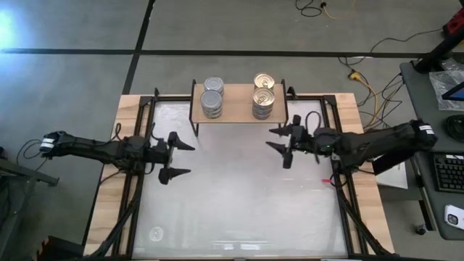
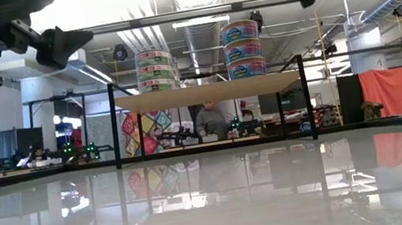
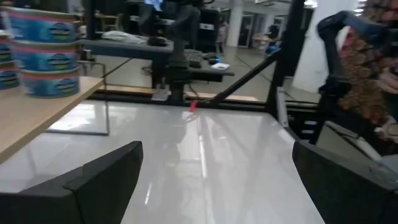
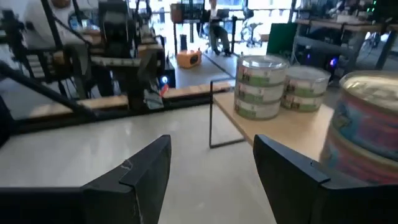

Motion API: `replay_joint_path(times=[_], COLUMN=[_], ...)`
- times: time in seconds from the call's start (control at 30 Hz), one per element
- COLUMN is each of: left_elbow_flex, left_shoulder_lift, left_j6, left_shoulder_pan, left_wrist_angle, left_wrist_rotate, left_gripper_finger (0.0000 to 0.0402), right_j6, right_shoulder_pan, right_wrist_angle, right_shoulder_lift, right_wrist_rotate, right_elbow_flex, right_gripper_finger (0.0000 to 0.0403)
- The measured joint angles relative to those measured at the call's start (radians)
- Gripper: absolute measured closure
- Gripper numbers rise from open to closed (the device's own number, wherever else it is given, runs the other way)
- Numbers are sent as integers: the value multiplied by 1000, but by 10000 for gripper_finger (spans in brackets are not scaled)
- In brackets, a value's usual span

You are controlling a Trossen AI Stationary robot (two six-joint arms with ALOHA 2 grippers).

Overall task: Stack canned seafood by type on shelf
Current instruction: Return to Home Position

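Canned seafood (image 1: 212, 104) stands stacked on the shelf (image 1: 235, 107) at twelve o'clock; left hand (image 1: 184, 159) and right hand (image 1: 272, 140) hover over the bench (image 1: 239, 203), fingers apart.

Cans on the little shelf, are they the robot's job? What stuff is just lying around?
Part of the job: green-label cans, blue-label cans, the shelf, the left pincer and right pincer, both open and empty.

Just lying about: yellow cable on the floor, keyboard on the side desk.
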Motion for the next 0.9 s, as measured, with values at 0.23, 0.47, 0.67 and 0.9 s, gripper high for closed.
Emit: replay_joint_path(times=[0.23,0.47,0.67,0.9], left_elbow_flex=[0,-38,-173,-220], left_shoulder_lift=[-7,-75,-167,-231], left_j6=[1,66,53,54], left_shoulder_pan=[-23,-26,-26,-26], left_wrist_angle=[9,8,138,163], left_wrist_rotate=[17,17,13,11], left_gripper_finger=[3,3,3,3], right_j6=[-63,-127,-115,-115], right_shoulder_pan=[0,0,0,0], right_wrist_angle=[-100,-114,-112,-7], right_shoulder_lift=[-142,-256,-319,-389], right_wrist_rotate=[0,-26,-34,-127], right_elbow_flex=[-4,-73,-168,-266], right_gripper_finger=[192,212,229,260])
